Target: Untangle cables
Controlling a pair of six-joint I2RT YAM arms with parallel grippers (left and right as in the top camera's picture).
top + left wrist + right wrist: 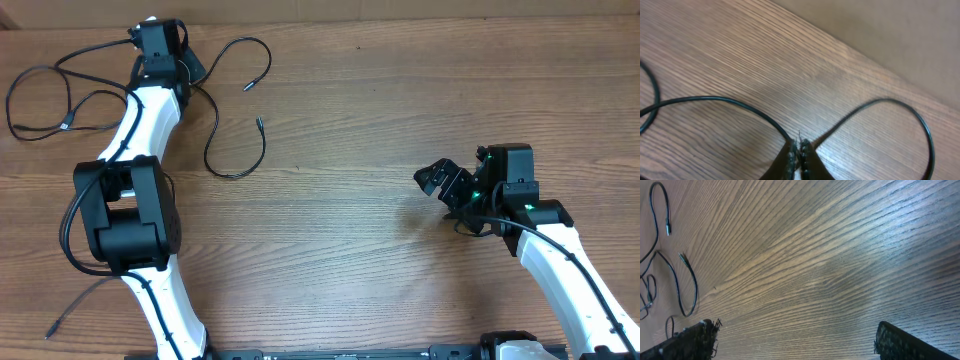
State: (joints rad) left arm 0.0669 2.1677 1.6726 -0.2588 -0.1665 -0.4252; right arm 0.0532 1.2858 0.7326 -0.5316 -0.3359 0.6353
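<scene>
Wood-grain bench (350, 100), brown, viewed from overhead with both arms over it. Cables (236, 177) all on far-left part of bench, spread around left arm's wrist. To left of arm: tangle of loops, small plug end lying inside them. To right of arm: two long strands, one arching up and round to a free plug, the other dropping into a deep U and rising to a second free plug; these two plugs apart, not touching. Left tool (797, 152) at far edge of bench, in middle of this spread, fingers (791, 159) set almost together with only a sliver between. Holds no cable; cable (705, 98) below the fingertips: runs off to the left as a low arc flat on the wood, and to the right as a wide loop curving back toward the camera. Cannot tell whether both runs belong to one cord. Second dark strand at left edge of left wrist view. Right tool (442, 182) well apart, over right half of bench, jaws spread wide and empty, touching no cable. Right wrist view: one finger at each bottom corner, wood grain between; cables small at far left edge, two plug ends visible there.
</scene>
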